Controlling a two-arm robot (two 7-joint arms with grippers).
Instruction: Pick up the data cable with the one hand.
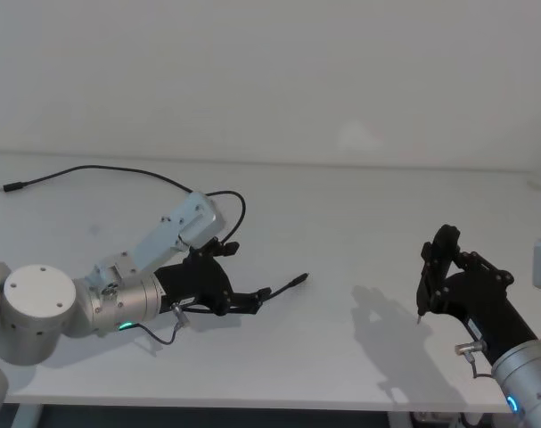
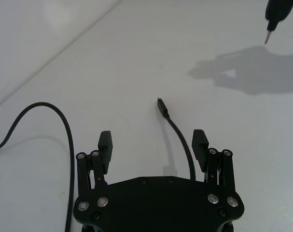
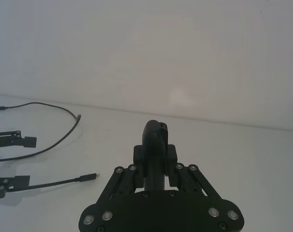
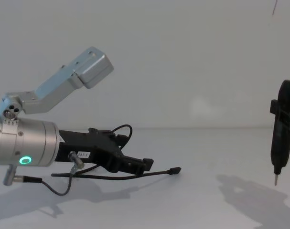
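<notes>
The data cable (image 1: 101,168) is a thin black cord that arcs across the white table (image 1: 359,223). It loops behind my left arm and ends in a small plug (image 1: 297,281). My left gripper (image 1: 248,270) lies low over the table, open. In the left wrist view the cord (image 2: 177,133) runs between the fingers (image 2: 200,142), closer to one of them, with the plug (image 2: 160,104) just past the tips. From the chest the plug (image 4: 174,170) pokes out beyond the left gripper (image 4: 145,164). My right gripper (image 1: 444,267) hovers at the right, shut on a black pen-shaped tool (image 4: 281,138).
The tool's metal tip (image 1: 419,316) points down over bare table, casting a shadow (image 1: 386,308). The cable's other plug (image 1: 12,187) lies at the far left. A white wall (image 1: 270,71) stands behind the table.
</notes>
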